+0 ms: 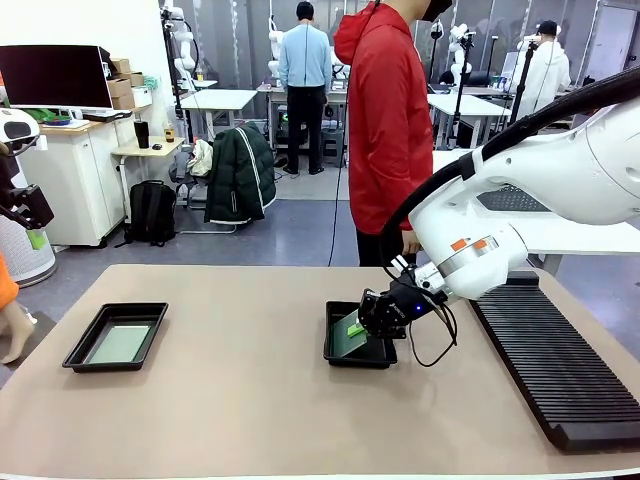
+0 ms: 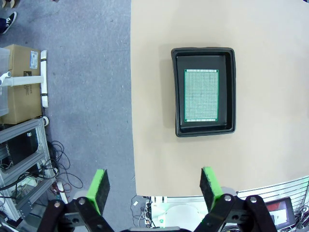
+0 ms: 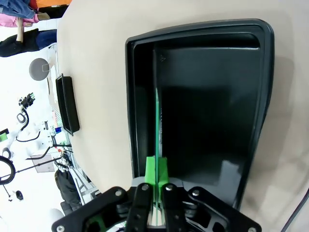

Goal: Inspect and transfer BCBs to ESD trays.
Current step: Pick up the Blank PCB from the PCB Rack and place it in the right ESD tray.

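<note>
Between my right gripper's (image 3: 155,186) closed green pads I hold a BCB (image 3: 157,121) pinched by its faces, so the board stands on edge inside the middle tray (image 3: 260,96), its far end down near the tray floor and close to one long wall. Tilted like this, I judge the board could catch that wall or the raised rim as I lower it, and either wedge upright against the side or push the light tray across the table (image 1: 250,400). If I let go while it is steep, it may flop down hard or come to rest leaning on the wall instead of flat. My grip reaches well in over the board's face, but a twist could also slip it. My left gripper (image 2: 154,186) hangs wide open with nothing in it, high above the other tray (image 2: 179,92), where a second board (image 2: 201,94) already lies flat. The ribbed rack (image 1: 560,360) sits to my right, apart from both trays.
</note>
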